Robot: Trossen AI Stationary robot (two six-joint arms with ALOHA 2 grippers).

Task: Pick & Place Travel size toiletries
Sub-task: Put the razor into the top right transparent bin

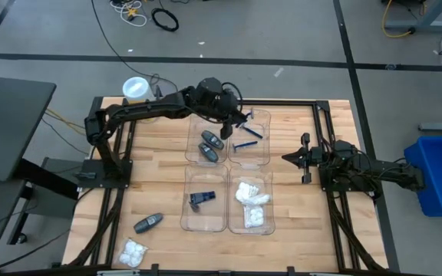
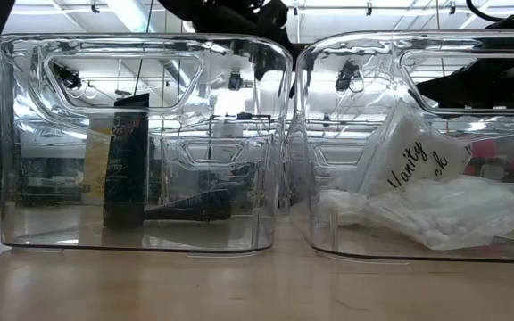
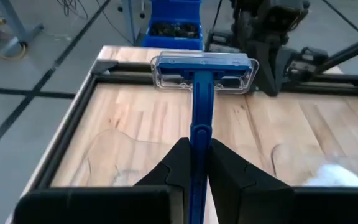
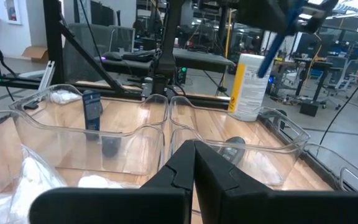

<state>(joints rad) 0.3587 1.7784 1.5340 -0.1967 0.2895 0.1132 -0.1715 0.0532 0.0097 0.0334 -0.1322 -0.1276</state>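
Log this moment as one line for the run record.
left claw: shut on blue razor, above far tray | right claw: shut, empty, waiting beside trays

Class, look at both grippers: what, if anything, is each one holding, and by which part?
The left gripper holds a blue razor by its handle, head pointing away, above the far tray. The right gripper is shut and holds nothing.

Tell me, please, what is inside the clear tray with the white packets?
The clear tray holds only white crinkly packets, heaped together; one shows the word "Vanity". Whatever lies under the heap is covered, so I cannot tell.
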